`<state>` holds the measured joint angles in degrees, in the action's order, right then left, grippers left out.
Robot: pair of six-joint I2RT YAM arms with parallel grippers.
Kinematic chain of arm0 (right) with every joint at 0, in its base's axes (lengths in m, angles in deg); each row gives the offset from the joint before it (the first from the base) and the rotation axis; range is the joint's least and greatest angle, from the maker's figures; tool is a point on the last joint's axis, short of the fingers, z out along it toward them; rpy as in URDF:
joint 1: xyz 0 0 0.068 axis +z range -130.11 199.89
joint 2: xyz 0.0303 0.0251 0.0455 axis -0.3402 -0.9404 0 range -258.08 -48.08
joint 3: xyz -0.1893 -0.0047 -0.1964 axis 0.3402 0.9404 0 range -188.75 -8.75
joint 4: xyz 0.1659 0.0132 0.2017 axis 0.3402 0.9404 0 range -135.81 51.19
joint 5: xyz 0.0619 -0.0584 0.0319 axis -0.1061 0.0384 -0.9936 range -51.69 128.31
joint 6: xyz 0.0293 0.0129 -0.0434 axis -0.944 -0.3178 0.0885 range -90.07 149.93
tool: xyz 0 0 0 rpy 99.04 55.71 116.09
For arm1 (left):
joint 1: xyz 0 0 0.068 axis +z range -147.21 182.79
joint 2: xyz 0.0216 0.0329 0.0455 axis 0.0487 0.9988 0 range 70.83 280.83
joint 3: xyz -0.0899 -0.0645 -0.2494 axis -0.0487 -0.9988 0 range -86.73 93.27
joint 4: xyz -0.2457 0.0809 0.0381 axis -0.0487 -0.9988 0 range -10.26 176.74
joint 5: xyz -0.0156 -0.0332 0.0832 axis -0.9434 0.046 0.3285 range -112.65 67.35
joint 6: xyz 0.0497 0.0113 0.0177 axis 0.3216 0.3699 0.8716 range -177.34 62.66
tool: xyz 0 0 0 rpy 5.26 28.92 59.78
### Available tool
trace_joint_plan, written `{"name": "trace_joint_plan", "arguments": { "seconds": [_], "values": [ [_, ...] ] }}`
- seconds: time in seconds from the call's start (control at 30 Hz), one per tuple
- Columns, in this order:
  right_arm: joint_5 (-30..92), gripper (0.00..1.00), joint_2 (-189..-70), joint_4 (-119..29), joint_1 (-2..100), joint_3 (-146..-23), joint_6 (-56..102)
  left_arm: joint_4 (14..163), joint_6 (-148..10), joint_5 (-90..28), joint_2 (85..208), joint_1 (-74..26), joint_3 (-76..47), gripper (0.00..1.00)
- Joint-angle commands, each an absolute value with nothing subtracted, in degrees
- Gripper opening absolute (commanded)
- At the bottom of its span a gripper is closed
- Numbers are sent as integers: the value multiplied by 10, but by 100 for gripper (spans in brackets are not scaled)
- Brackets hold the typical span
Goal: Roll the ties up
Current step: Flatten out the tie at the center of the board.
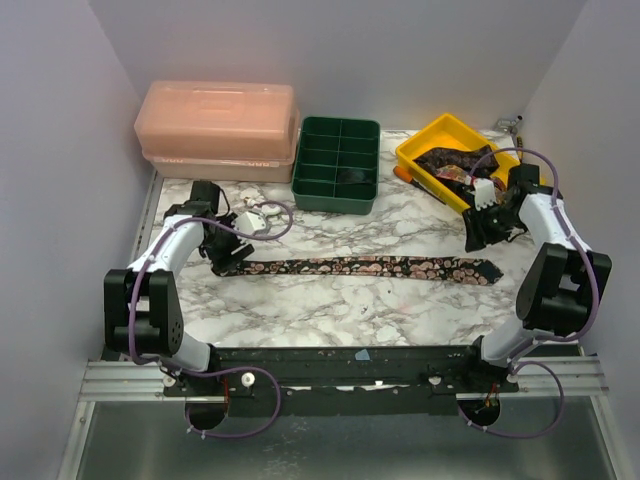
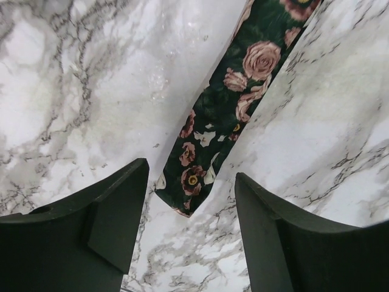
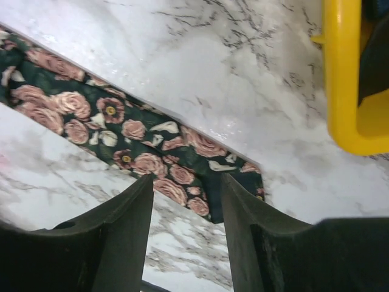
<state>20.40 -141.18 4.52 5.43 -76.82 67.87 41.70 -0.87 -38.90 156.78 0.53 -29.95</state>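
One dark floral tie (image 1: pixel 360 267) lies flat and straight across the marble table. Its narrow pointed end (image 2: pixel 191 185) lies between the fingers of my left gripper (image 2: pixel 191 173), which is open and hovers just above it. Its wide end (image 3: pixel 200 164) lies under my right gripper (image 3: pixel 186 179), also open and holding nothing. In the top view the left gripper (image 1: pixel 226 256) is at the tie's left end and the right gripper (image 1: pixel 480 235) is just above its right end. More dark patterned ties (image 1: pixel 450 162) lie bunched in the yellow tray (image 1: pixel 418 145).
A green divided tray (image 1: pixel 337 190) stands at the back centre, a pink lidded box (image 1: pixel 218 125) at the back left. Small white plastic pieces (image 1: pixel 262 214) lie near the left arm. The yellow tray's rim (image 3: pixel 343 91) is close to the right gripper.
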Motion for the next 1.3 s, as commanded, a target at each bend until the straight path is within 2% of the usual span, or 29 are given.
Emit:
{"name": "trace_joint_plan", "arguments": {
  "seconds": [0.0, 0.13, 0.4, 0.5, 0.57, 0.63, 0.73, 1.07, 1.27],
  "values": [
    [124, 49, -1414, 105, 53, -774, 639, 402, -29, -464, 1548, 4, -267, 65],
    [140, 44, -1427, 80, 58, -745, 617, 400, -32, -464, 1568, -17, -267, 61],
    [250, 36, -1456, 4, 59, -671, 625, 454, -14, -378, 1610, -66, -313, 58],
    [292, 33, -1469, -18, 58, -659, 638, 452, -12, -372, 1622, -67, -305, 45],
    [316, 29, -1478, -28, 58, -654, 653, 450, -4, -366, 1622, -70, -306, 29],
    [337, 26, -1485, -39, 57, -652, 667, 454, 2, -360, 1619, -70, -311, 19],
    [354, 25, -1499, -47, 53, -661, 678, 454, 10, -355, 1611, -69, -320, 12],
    [372, 25, -1540, -54, 35, -715, 696, 458, -3, -354, 1609, -74, -318, 10],
    [379, 25, -1540, -54, 22, -717, 705, 448, -10, -370, 1605, -80, -309, 17]
  ]
}}
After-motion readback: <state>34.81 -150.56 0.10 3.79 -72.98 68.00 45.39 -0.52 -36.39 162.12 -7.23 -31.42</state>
